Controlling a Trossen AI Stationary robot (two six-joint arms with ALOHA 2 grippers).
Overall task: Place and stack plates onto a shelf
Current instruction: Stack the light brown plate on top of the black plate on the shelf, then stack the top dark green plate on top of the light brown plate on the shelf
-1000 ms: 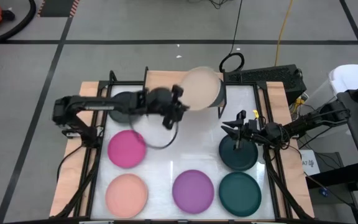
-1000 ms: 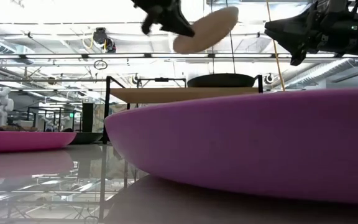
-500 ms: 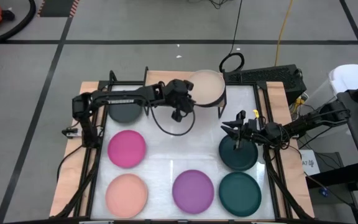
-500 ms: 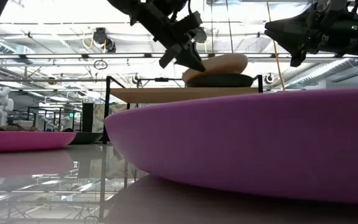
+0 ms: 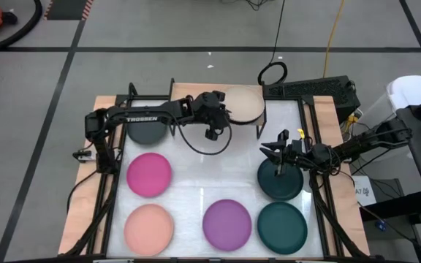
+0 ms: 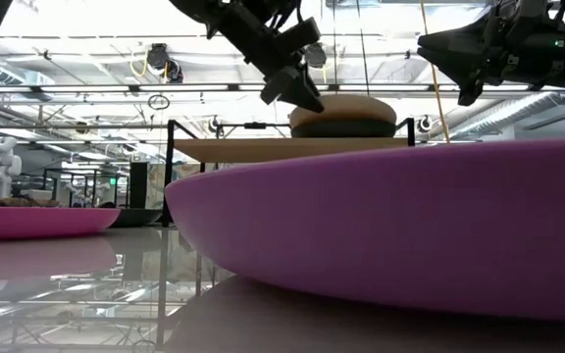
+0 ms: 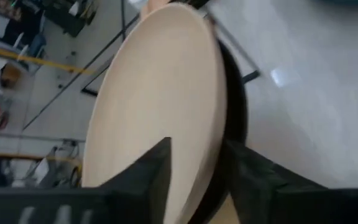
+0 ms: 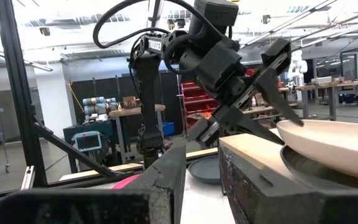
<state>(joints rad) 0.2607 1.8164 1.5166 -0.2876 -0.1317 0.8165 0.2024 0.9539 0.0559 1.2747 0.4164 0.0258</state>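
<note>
The beige plate (image 5: 245, 104) lies level on a charcoal plate (image 6: 344, 127), which rests on the right half of the light-wood shelf (image 6: 243, 149) at the table's far edge. My left gripper (image 6: 297, 93) is at the beige plate's left rim, open. One finger is above the rim and one below it (image 7: 197, 168), as the right wrist view also shows (image 8: 272, 93). My right gripper (image 5: 275, 150) hovers open and empty above a dark teal plate (image 5: 280, 181) at the table's right.
On the table lie a magenta plate (image 5: 149, 174), a salmon plate (image 5: 149, 226), a purple plate (image 5: 226, 223) and a second dark teal plate (image 5: 282, 226). Another charcoal plate (image 5: 146, 126) lies at the far left. Black rails (image 5: 112, 183) run along the table's sides.
My left gripper has carried the beige plate toward the far edge and down over the shelf. The plate, tilted and high a second ago, now lies level on the charcoal plate, and the gripper has let go of it.
</note>
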